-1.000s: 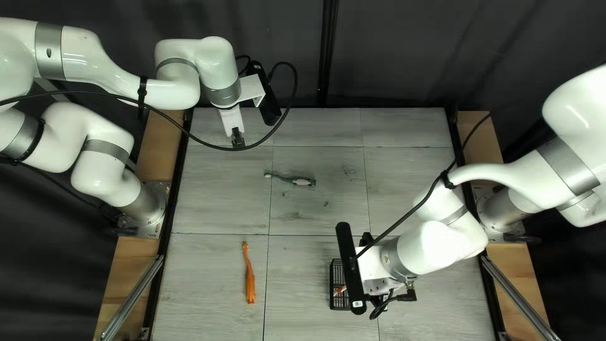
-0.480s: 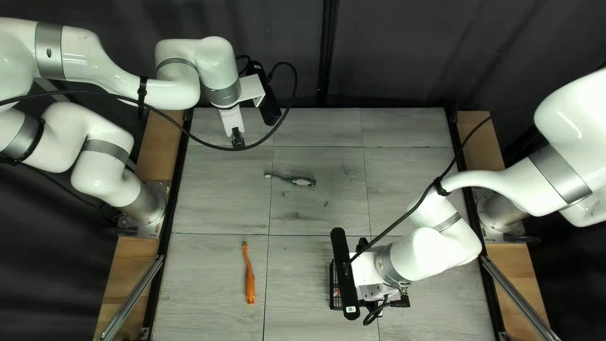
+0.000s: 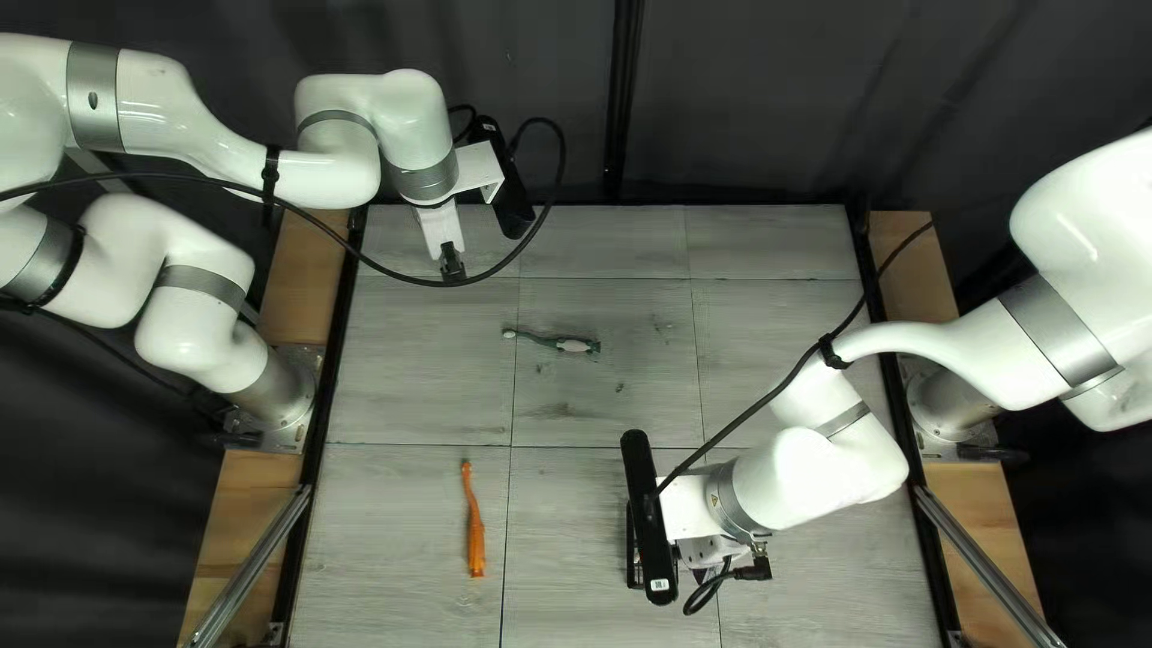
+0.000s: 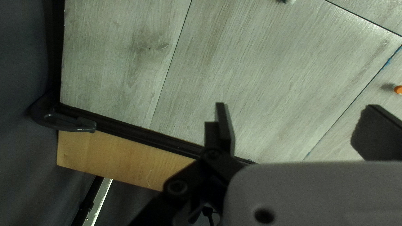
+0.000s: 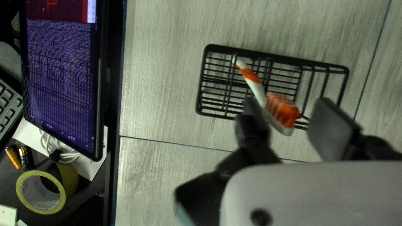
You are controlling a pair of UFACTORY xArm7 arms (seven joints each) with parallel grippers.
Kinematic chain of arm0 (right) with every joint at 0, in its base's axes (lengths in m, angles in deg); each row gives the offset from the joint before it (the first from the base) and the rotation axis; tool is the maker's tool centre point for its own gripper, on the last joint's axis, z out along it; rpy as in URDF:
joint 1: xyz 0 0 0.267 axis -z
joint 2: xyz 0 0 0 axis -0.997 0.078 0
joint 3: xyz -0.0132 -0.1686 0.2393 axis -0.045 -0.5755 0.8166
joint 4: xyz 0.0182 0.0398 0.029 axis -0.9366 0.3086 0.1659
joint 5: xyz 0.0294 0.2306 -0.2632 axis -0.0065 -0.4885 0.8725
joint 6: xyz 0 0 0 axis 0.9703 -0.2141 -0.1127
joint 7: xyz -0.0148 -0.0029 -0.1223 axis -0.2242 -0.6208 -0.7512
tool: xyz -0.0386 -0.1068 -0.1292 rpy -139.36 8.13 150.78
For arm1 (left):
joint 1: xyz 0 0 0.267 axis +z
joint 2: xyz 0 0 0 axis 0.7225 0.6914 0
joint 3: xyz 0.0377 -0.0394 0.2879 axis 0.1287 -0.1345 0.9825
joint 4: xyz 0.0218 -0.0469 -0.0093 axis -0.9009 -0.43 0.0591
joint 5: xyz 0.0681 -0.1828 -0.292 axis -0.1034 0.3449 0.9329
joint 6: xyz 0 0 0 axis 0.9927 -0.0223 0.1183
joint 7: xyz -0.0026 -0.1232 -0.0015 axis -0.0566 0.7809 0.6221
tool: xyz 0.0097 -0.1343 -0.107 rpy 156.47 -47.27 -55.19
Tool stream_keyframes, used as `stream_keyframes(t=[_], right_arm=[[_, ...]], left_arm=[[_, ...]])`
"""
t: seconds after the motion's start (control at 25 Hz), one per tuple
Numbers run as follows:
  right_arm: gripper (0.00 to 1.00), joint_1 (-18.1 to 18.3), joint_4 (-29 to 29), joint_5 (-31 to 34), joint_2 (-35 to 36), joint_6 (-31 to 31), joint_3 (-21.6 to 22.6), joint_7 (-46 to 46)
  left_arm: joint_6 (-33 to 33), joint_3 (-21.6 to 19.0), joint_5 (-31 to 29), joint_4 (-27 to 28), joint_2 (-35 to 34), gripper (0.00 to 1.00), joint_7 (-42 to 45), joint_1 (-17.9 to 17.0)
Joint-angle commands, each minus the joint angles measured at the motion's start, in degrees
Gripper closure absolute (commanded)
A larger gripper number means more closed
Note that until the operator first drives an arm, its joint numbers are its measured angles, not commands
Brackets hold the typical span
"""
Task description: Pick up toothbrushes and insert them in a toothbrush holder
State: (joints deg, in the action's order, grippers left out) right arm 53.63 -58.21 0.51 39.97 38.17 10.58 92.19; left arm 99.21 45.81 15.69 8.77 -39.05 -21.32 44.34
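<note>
In the top left view, my right gripper [image 3: 687, 509] hangs over the black wire holder [image 3: 633, 564], its fingers hidden. From the right wrist, my right gripper [image 5: 291, 119] is open above the holder [image 5: 274, 52]. A white-and-orange toothbrush [image 5: 256, 88] leans in the holder, its bristled head rising between the spread fingers, near one of them. A green toothbrush [image 3: 562, 342] lies mid-table and an orange one [image 3: 475, 528] nearer the front. My left gripper [image 3: 453, 271] is at the table's far left; in its wrist view my left gripper [image 4: 297, 125] stands open and empty.
A monitor [image 5: 63, 83], keyboard [image 5: 9, 104], yellow tape roll [image 5: 46, 190] and batteries [image 5: 13, 157] lie beyond the table's edge, beside the holder. My right arm's cable [image 3: 768, 399] droops over the table. Black rails border the table.
My right gripper and forearm have shifted toward the left of the top left view, over the holder, covering more of it. The left arm and both lying toothbrushes have stayed in place.
</note>
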Motion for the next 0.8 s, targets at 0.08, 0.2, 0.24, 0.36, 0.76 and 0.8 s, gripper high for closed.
stream_keyframes(t=[0.08, 0.2, 0.24, 0.36, 0.76, 0.8], right_arm=[[0.88, -0.3, -0.9, 0.3, 0.3, -1.4, 0.2, 0.0], [0.89, -0.3, -1.4, 0.3, 0.4, -2.1, 0.3, -0.4], [0.89, -0.4, -1.5, 0.3, 0.4, -2.3, 0.3, -0.5], [0.88, -0.6, -2.1, 0.7, 0.5, -3.3, 0.5, -0.3], [0.88, -1.6, -7.0, 2.6, 1.7, -10.6, 0.8, 1.3], [0.88, -1.6, -7.1, 2.7, 1.6, -10.8, 0.8, 1.4]], left_arm=[[0.0, 0.0, 0.0, 0.0, 0.0, 0.0, 0.0, 0.0], [0.0, 0.0, 0.0, 0.0, 0.0, 0.0, 0.0, 0.0], [0.0, 0.0, 0.0, 0.0, 0.0, 0.0, 0.0, 0.0], [0.0, 0.0, 0.0, 0.0, 0.0, 0.0, 0.0, 0.0], [0.0, 0.0, 0.0, 0.0, 0.0, 0.0, 0.0, 0.0], [0.0, 0.0, 0.0, 0.0, 0.0, 0.0, 0.0, 0.0]])
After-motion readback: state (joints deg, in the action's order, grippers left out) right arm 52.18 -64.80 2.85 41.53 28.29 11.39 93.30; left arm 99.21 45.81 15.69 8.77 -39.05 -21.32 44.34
